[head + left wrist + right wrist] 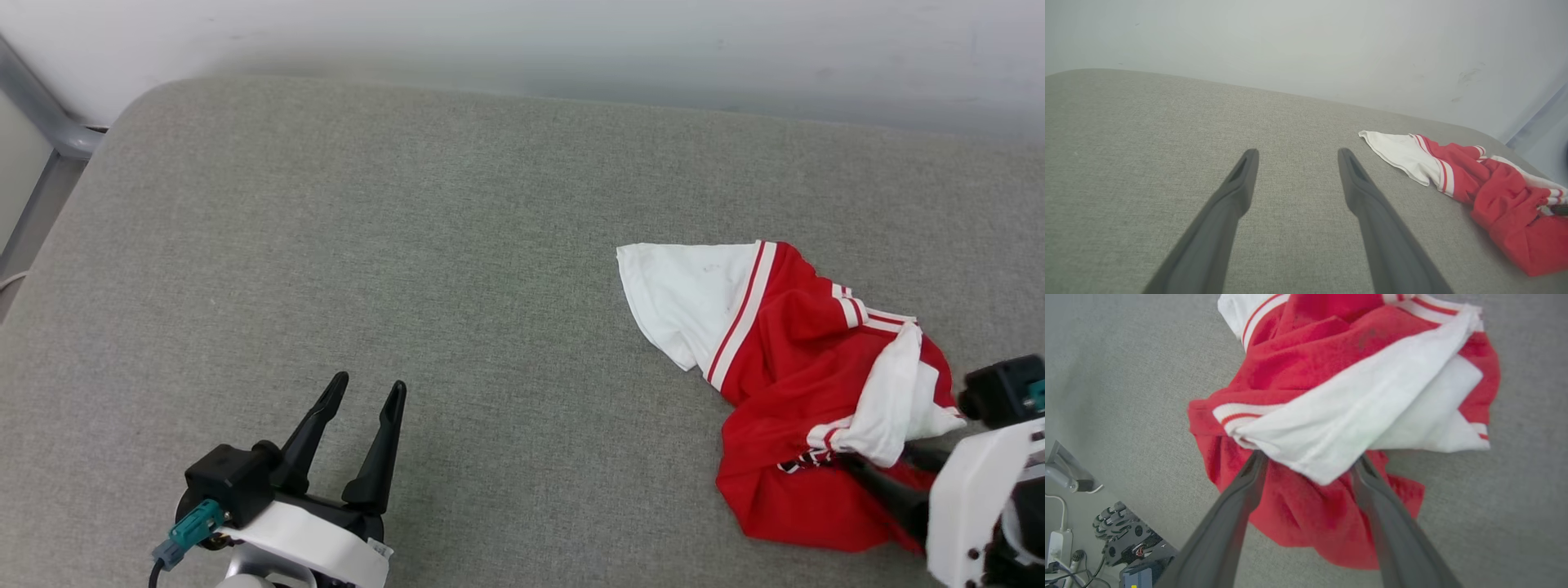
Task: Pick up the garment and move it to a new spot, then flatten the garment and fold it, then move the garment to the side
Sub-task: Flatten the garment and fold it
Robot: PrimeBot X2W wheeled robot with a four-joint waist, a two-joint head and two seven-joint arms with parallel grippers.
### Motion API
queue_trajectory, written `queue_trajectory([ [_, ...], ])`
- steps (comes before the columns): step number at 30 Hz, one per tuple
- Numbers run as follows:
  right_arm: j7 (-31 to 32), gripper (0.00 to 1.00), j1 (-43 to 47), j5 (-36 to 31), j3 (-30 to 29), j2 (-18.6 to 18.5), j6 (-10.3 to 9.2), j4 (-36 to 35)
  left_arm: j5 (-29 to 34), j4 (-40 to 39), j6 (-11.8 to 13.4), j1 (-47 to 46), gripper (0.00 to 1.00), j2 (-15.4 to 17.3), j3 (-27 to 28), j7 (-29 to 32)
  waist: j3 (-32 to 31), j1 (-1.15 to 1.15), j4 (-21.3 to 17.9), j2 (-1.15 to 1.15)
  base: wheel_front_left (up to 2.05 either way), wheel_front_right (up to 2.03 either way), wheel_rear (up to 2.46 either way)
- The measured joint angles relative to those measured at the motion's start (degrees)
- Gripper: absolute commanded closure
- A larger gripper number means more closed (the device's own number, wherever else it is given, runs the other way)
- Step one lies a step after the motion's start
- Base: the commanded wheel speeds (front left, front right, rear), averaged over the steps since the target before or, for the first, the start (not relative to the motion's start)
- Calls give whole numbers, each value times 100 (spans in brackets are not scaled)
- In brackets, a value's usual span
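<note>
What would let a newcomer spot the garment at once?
Find the wide grey fabric surface below the pale wall; toward its right side, at the right gripper, the garment lies in a crumpled heap. It is the one red-and-white thing there: a red body, white sleeves and striped trim, against plain grey fabric and the dark-fingered left gripper.

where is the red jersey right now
In the head view the garment lies crumpled at the right of the grey cushion, against the open right gripper.
</note>
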Motion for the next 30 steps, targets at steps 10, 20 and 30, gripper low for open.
queue_trajectory([
  [10,756,0,-327,-425,-996,288,0,-225,-5,48,0,22,0,0,-114,0,-74,0,159,0,0,0,0],
  [20,587,0,-1057,-604,-787,482,0,1043,-5,116,0,21,0,-38,-290,0,-143,0,355,0,0,0,0],
  [30,99,54,-1569,-760,226,478,0,2375,-15,166,0,-11,0,-82,-368,0,-137,0,384,0,0,0,0],
])
